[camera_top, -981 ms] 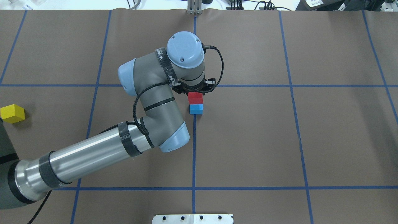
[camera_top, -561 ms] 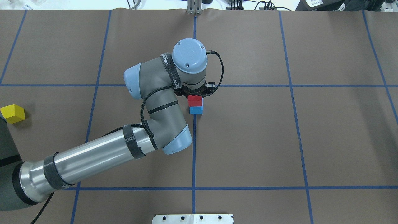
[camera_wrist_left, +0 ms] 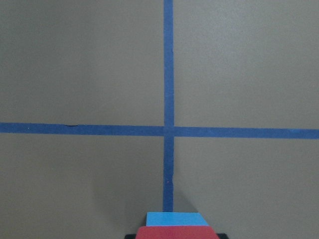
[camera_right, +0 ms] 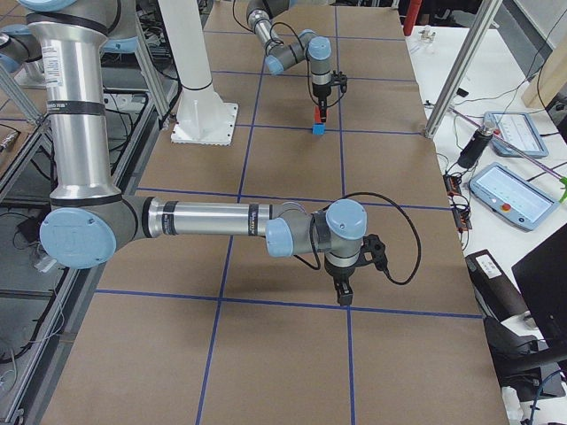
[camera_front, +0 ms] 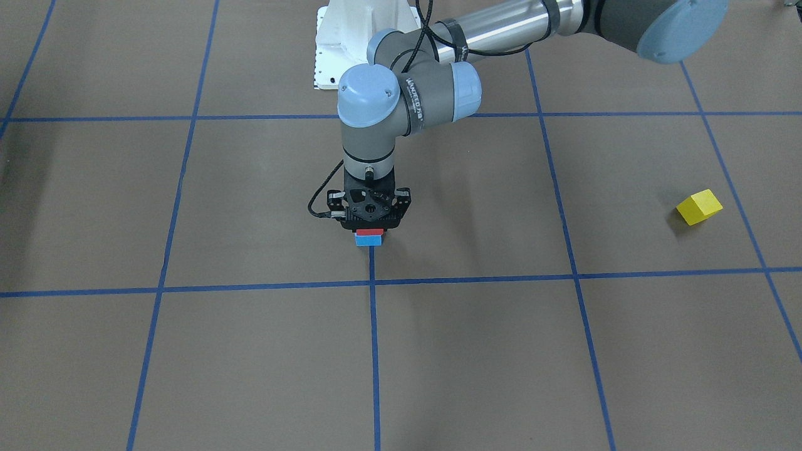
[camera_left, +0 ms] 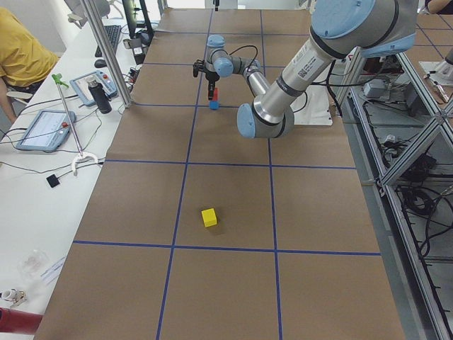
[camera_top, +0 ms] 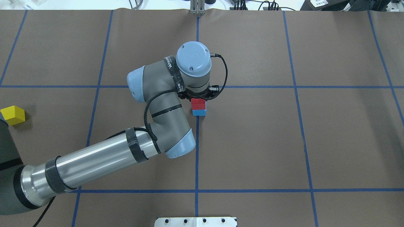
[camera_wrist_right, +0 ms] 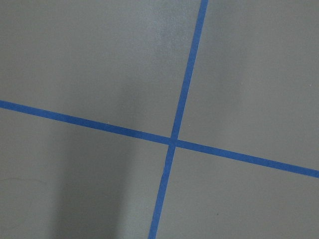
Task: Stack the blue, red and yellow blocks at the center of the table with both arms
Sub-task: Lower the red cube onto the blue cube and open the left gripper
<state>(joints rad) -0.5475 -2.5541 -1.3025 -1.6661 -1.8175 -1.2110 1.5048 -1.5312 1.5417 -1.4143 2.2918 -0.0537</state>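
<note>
My left gripper points straight down at the table's centre, shut on the red block. The red block sits directly over the blue block, with no gap that I can see. The stack also shows in the overhead view, red block over blue block, and at the bottom edge of the left wrist view. The yellow block lies alone far out on my left side. My right gripper hangs over bare table and shows only in the exterior left and right views, so I cannot tell its state.
Brown paper with a blue tape grid covers the table. The white robot base plate is at the near edge. Operator tablets and a person sit beyond the table's far edge.
My left arm has come down with the red block, closing the gap to the blue block. The yellow block has not moved.
</note>
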